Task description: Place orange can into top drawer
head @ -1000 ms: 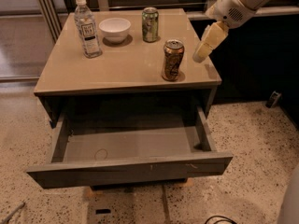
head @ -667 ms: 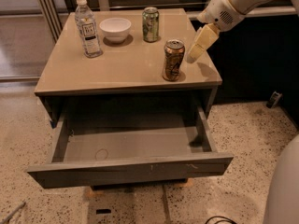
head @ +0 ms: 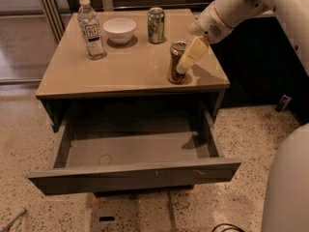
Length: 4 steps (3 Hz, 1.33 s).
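The orange can [head: 174, 65] stands upright near the front right corner of the tan cabinet top [head: 120, 69]. My gripper [head: 189, 58] comes in from the upper right on a white arm, angled down. It sits right against the can's right side and overlaps it in view. The top drawer [head: 135, 176] is pulled out wide below the cabinet top, and its grey inside holds nothing that I can see. The can is above and behind the drawer's right half.
A green can [head: 155, 25], a white bowl [head: 119, 30] and a water bottle [head: 91, 29] stand along the back of the cabinet top. A dark cabinet [head: 256, 66] is to the right. The robot's white body [head: 287, 187] fills the lower right. The floor is speckled.
My gripper has moved left and down from beside the can to right against its right side. The can and the drawer have not moved.
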Available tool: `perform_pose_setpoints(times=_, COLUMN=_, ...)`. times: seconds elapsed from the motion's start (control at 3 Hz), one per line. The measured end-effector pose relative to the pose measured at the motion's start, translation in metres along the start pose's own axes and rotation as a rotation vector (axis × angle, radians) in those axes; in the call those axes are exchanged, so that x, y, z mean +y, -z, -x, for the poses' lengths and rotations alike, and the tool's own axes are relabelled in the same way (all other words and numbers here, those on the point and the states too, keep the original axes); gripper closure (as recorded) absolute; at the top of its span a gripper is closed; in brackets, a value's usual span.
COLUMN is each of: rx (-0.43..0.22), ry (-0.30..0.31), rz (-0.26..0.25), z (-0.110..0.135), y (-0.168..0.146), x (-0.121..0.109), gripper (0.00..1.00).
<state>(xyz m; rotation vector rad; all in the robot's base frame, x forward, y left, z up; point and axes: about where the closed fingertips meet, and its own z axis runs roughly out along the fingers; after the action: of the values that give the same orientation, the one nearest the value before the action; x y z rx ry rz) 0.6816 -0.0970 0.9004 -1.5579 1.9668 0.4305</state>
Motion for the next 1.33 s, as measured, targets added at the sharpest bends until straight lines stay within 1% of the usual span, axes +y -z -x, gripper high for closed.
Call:
perform_pose_setpoints(times=0.33, rx=0.003, ry=0.014, rz=0.014, z=-0.004, y=-0.02, x=0.002, gripper=0.0)
perform_pose_setpoints(times=0.67, rx=0.012, ry=0.024, rz=0.01, z=-0.013, y=-0.038, x=0.001, gripper=0.18)
perform_pose_setpoints(times=1.33, rx=0.014, ry=0.026, rz=0.009, z=-0.015, y=-0.043, x=0.0, gripper=0.64)
